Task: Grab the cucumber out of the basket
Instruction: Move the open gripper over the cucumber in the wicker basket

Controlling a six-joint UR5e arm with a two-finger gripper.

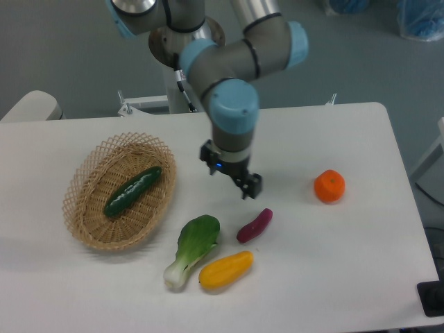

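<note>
While the fixed camera is looking down on the white table [333, 263], the gripper [231, 170] is hanging above the tabletop near its middle, with its two dark fingers [251, 186] spread apart and nothing lying between them; the jaws are standing open and are touching no object. The gripper is sitting to the right of the basket [78, 208], well apart from it, and just above the purple vegetable [254, 225] without reaching it. The arm's grey links and light-blue joint caps [234, 104] are rising behind the gripper toward the white mounting column [194, 76] at the far edge of the table. The cucumber [132, 190] is lying flat on the floor of the oval wicker basket, inside the lattice rim, at the left side of the table. Its long axis is running diagonally, with one rounded end pointing toward the lower left of the view and the other toward the upper right, roughly in the direction of the gripper. Its dark green skin is showing glossy highlights along its length. In front of the basket's right side, the bok choy [192, 250] is lying with its white stalk toward the near edge, just beside the yellow vegetable [226, 270]. The orange fruit [329, 186] is resting alone on the right of the table, well apart from everything else.
</note>
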